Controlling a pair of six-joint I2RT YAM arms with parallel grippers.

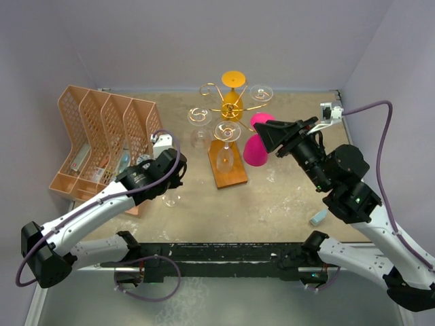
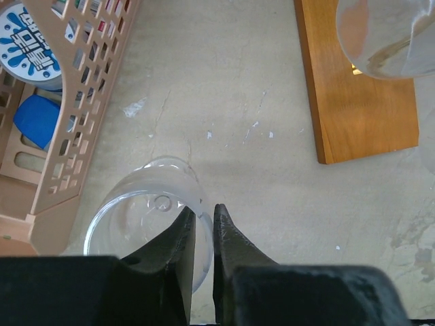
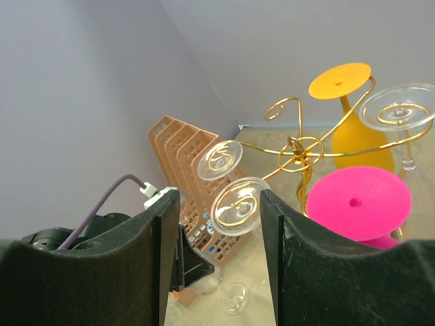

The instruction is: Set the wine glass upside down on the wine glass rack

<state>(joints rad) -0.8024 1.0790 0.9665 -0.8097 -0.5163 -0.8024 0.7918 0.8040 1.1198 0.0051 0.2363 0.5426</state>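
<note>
A clear wine glass (image 2: 129,217) rests on the table beside the file organiser, its open bowl facing my left wrist camera. My left gripper (image 2: 204,209) is shut on its rim, one finger inside the bowl and one outside. In the top view the glass's foot (image 1: 171,200) shows just below that gripper (image 1: 163,178). The wine glass rack (image 1: 228,109), gold wire on a reddish wooden base (image 1: 230,173), stands mid-table with clear, orange and pink glasses hanging upside down. My right gripper (image 1: 264,129) hovers open by the pink glass (image 1: 256,153), nothing between its fingers (image 3: 279,224).
A peach lattice file organiser (image 1: 102,136) holding small items stands at the left, close to the held glass. The rack's wooden base (image 2: 360,102) and a hanging clear bowl (image 2: 384,37) lie ahead of my left gripper. A small pale blue object (image 1: 317,219) lies near the right arm.
</note>
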